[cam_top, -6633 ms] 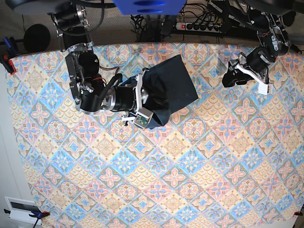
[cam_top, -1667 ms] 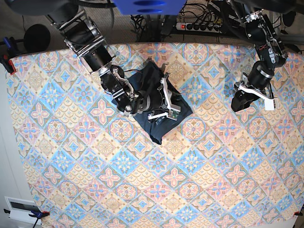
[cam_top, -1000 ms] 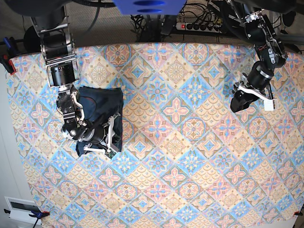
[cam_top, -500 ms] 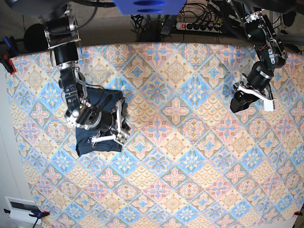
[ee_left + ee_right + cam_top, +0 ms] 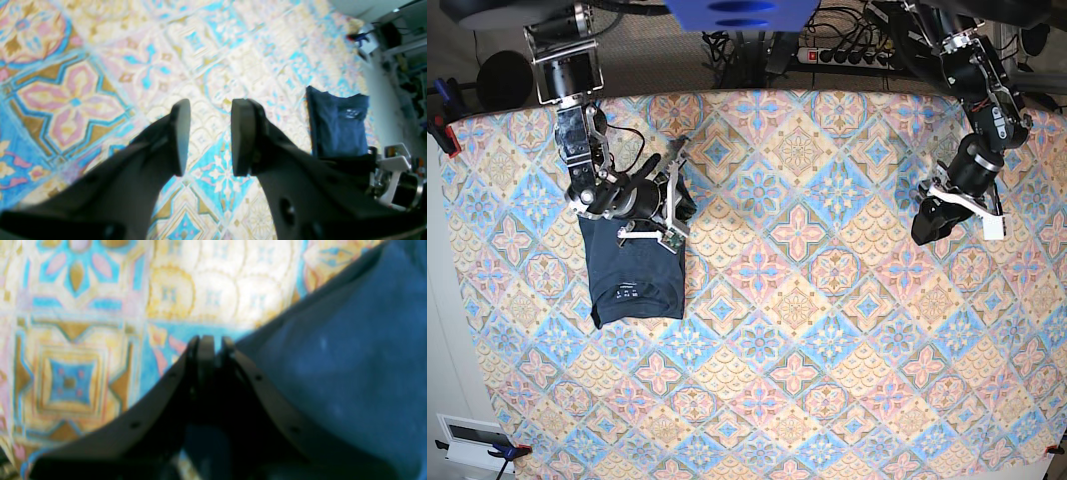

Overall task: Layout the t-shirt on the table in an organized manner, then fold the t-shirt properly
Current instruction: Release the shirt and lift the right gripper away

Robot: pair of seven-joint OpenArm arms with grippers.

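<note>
The dark navy t-shirt (image 5: 632, 275) lies folded into a compact rectangle on the left part of the patterned table (image 5: 797, 330). My right gripper (image 5: 683, 198) sits at its upper right corner. In the right wrist view this gripper (image 5: 210, 340) is shut, its tips at the edge of the t-shirt (image 5: 350, 340), and no cloth shows between them. My left gripper (image 5: 924, 228) hovers far off on the right side. Its fingers (image 5: 176, 133) stand open over bare cloth, with the t-shirt (image 5: 337, 130) in the distance.
A power strip (image 5: 847, 55) and cables lie behind the table's far edge. Clamps (image 5: 442, 130) grip the left edge, and a white box (image 5: 472, 440) sits off the lower left corner. The right arm's body (image 5: 617, 195) lies over the shirt's top.
My right gripper has travelled from the shirt's lower right up along its side to the top right corner, staying shut. The shirt has moved from near the middle of the table to the left part. The left arm has moved a short way and turned a little.
</note>
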